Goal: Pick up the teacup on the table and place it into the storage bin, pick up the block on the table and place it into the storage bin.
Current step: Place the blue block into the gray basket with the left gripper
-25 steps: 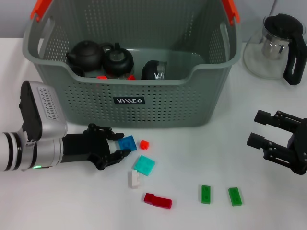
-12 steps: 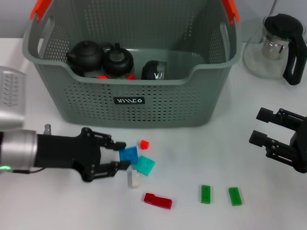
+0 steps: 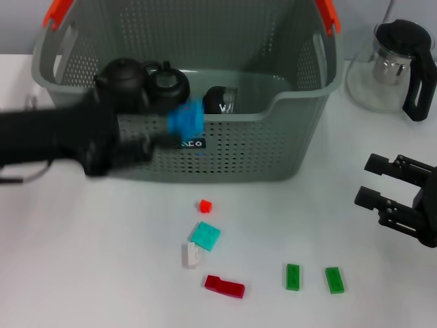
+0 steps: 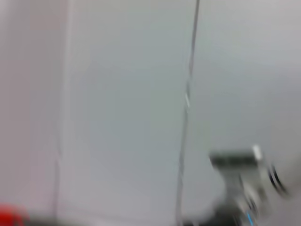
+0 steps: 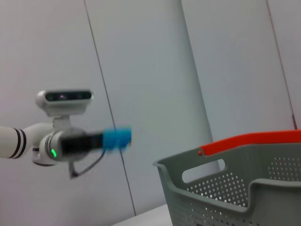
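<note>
My left hand [image 3: 179, 133] carries a blue block [image 3: 186, 120] level with the front rim of the storage bin [image 3: 287, 147], clenched on it as far as the blurred head view lets me judge; from the right wrist view the same block [image 5: 116, 138] shows at the tip of the arm, raised off the desk [image 3: 102, 260] and short of the bin [image 5: 221, 197]. I judge this block about to go over the wall and in, not yet dropped.

Inside the bin sit two dark teapots [image 3: 121, 76] and a dark cup [image 3: 220, 100], so the teacup part looks done; I see no teacup left on the desk.

Blocks remain outside: a small red one [image 3: 205, 205], a teal tile [image 3: 205, 236], a white piece [image 3: 190, 254] just beside it, a dark red bar [image 3: 224, 285], and two green ones [image 3: 293, 277] [image 3: 334, 280] near each other. How many of these the task wants, I cannot say.

My right hand [image 3: 382, 191] waits at the desk's right side with its fingers apart, holding nothing, well clear of the bin. A glass teapot [image 3: 392, 65] with a black handle stands behind it, beside the bin's right end.

The bin's front wall is what stands between the block and its place; the teapots crowd the left half inside, while the middle and right look freer.
</note>
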`<state>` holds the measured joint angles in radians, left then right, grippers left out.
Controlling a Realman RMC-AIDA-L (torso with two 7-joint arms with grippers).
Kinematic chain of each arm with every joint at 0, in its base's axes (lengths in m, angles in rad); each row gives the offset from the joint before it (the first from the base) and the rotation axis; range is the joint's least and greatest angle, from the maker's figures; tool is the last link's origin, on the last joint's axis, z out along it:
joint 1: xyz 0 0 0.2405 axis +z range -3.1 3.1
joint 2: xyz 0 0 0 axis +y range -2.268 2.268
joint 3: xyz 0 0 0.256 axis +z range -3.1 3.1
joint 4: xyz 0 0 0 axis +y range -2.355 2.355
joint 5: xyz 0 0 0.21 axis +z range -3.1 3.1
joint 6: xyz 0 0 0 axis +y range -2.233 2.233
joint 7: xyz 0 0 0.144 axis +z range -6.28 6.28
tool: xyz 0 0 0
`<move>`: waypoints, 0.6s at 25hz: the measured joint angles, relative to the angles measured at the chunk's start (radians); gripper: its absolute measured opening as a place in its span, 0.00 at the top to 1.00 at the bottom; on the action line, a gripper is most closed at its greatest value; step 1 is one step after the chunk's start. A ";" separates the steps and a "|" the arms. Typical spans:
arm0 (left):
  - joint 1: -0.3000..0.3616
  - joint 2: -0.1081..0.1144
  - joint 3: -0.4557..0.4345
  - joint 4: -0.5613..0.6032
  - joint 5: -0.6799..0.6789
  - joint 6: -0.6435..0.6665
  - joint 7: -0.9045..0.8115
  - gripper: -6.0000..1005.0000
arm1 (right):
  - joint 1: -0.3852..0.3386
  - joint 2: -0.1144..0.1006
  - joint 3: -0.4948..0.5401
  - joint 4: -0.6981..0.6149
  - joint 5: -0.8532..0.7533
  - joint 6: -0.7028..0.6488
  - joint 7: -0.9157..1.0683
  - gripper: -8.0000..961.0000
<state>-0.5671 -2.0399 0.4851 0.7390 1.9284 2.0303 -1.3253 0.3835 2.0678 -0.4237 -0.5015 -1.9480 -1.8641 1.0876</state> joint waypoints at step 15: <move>-0.137 0.024 0.238 0.188 -0.011 -0.566 -0.377 0.48 | 0.010 0.004 0.007 0.000 0.002 0.000 0.000 0.30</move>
<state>-0.7045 -2.0156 0.7232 0.9274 1.9173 1.4645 -1.7026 0.3934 2.0723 -0.4170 -0.5017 -1.9465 -1.8638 1.0876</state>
